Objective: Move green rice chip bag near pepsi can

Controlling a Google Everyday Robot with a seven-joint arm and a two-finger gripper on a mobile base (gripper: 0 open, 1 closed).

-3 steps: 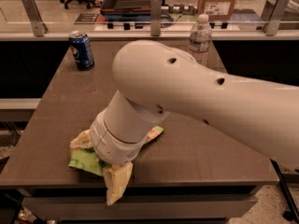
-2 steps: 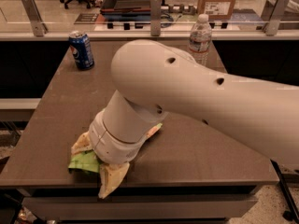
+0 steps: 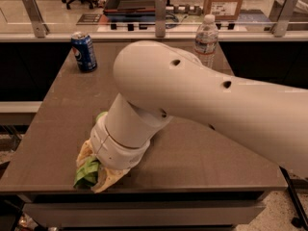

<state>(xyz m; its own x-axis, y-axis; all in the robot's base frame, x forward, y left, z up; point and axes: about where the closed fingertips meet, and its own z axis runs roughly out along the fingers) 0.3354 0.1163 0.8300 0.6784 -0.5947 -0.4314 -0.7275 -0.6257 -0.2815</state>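
Note:
The green rice chip bag (image 3: 85, 173) lies crumpled at the table's front left, mostly hidden under my wrist; a small green bit shows behind it. My gripper (image 3: 92, 171) points down at the bag, its pale fingers (image 3: 109, 178) pressed on either side of it, shut on the bag near the table surface. The pepsi can (image 3: 84, 52) stands upright at the far left corner, well apart from the bag. My big white arm crosses the view from the right.
A clear plastic water bottle (image 3: 206, 40) stands at the far right of the brown table (image 3: 53, 114). The bag is close to the table's front edge (image 3: 144, 186). A glass railing with metal posts (image 3: 160, 13) runs behind the table.
The front finger has swung inward against the bag, and the bag looks more bunched between the fingers. The can and bottle have not moved.

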